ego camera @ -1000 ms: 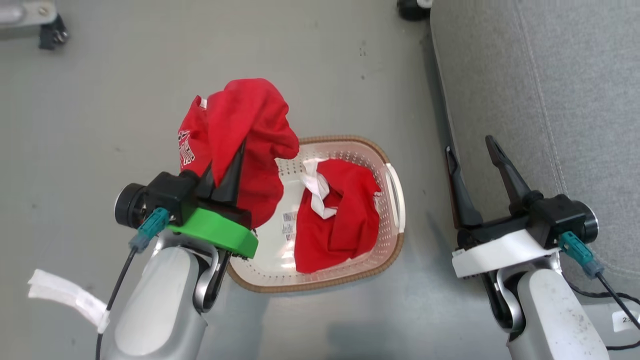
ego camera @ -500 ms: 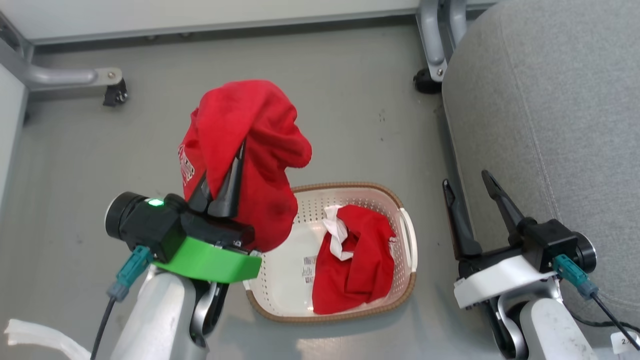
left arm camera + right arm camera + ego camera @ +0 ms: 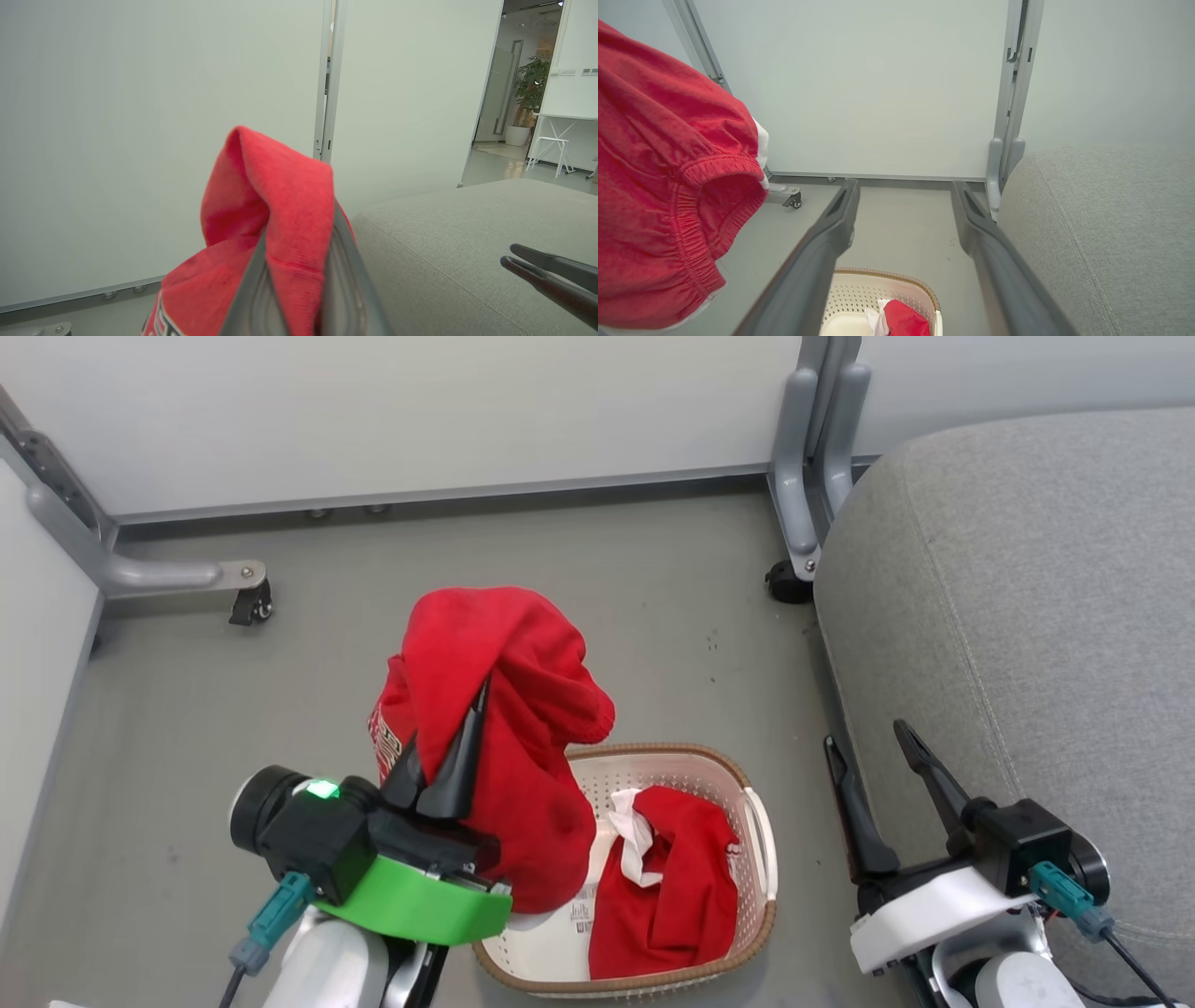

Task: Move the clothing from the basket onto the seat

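2 soft bright red fabric garments with white trim on the go here. Held garment up in the air, bunched into a lump and draped over the left gripper. Long dark fingers clamped shut on a fold of it. Seen from the left wrist, red cloth sandwiched right between the 2 fingers. Some white lettering on the bundle's left side, too small to read. Hanging above the grey floor and, from the head view, covering the left edge of the basket.

Second garment crumpled inside the small white perforated plastic basket with the brown woven-look rim. Sitting in the right half, with a white strip of cloth poking up at the top. Label visible on the bare bottom just left of it.

Basket down on the floor, near the big light grey fabric couch cushion on the right. Can't tell if touching.

Right gripper spread wide and empty, hovering along the cushion's left edge, between basket and cushion.

Plain white wall panels behind, plus grey metal frame legs on castors.
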Controlling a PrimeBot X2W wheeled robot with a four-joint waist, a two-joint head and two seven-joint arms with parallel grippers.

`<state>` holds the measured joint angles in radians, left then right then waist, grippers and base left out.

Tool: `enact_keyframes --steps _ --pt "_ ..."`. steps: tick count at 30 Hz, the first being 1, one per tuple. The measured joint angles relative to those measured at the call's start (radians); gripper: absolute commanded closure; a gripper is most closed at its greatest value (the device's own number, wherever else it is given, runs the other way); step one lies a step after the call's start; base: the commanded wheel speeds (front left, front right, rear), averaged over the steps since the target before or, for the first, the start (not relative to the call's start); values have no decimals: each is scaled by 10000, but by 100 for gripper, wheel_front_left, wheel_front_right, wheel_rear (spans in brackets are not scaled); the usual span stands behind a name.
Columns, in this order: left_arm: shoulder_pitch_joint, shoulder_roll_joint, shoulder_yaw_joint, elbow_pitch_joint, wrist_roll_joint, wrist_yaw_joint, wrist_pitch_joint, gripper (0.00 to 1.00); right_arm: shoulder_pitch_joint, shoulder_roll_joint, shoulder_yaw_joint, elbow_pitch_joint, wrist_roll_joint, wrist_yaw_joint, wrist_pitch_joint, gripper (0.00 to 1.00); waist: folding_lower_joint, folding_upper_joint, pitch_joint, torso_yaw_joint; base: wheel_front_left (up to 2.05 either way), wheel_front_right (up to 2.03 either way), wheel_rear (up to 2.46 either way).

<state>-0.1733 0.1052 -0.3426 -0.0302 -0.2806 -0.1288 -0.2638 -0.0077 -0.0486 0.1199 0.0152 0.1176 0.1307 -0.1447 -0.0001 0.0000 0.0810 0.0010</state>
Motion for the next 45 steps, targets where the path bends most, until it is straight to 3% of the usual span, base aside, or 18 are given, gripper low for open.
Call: enact_keyframes --steps 20,38,45 --pt "40 52 -215 100 -4 71 0 100 145 -2 391 -119 102 0 173 0 0 0 -100 -7 0 0 0" --pt "-231 79 -727 222 -107 86 84 100 -2141 4 5522 863 1762 0 408 0 0 0 136 293 0 0 0" --pt "-293 81 -953 286 -148 69 84 100 -3211 -21 6445 1580 2295 -2 48 0 1 0 138 387 0 0 0"
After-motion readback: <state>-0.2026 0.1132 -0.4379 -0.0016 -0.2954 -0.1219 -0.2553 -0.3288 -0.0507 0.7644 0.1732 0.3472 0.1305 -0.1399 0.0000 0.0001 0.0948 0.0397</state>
